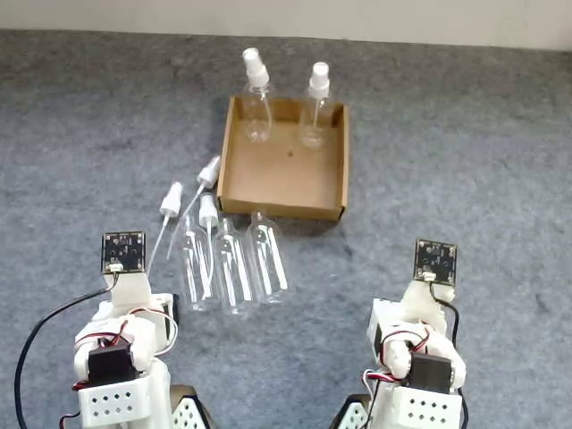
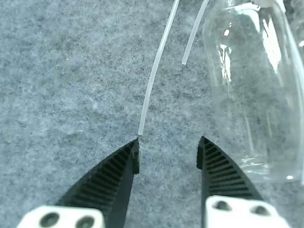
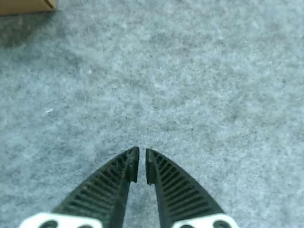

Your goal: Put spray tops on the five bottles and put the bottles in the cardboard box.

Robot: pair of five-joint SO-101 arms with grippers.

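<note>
Left gripper (image 2: 169, 141), fingers released, just beside three open bottles (image 1: 234, 264) lying on the counter (image 1: 465, 134). They are probably light, slick plastic, best held mid-body. Loose spray tops (image 1: 171, 198) lie near them. The box (image 1: 286, 209) holds two capped bottles (image 1: 257, 107). Right gripper (image 3: 141, 151), fingers clenched, empty. The left wrist view resolves the thin tubes (image 2: 156, 66); the high view gives the layout.

5 bottles (image 1: 265, 255), 5 tops (image 1: 170, 198), 1 box (image 1: 281, 207)

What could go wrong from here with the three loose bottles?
The three bottles lie packed side by side, so gripping one may roll its neighbours. A thin dip tube ends right at the open left gripper, which could bend or flick it. Capped bottles standing in the box may topple.
</note>
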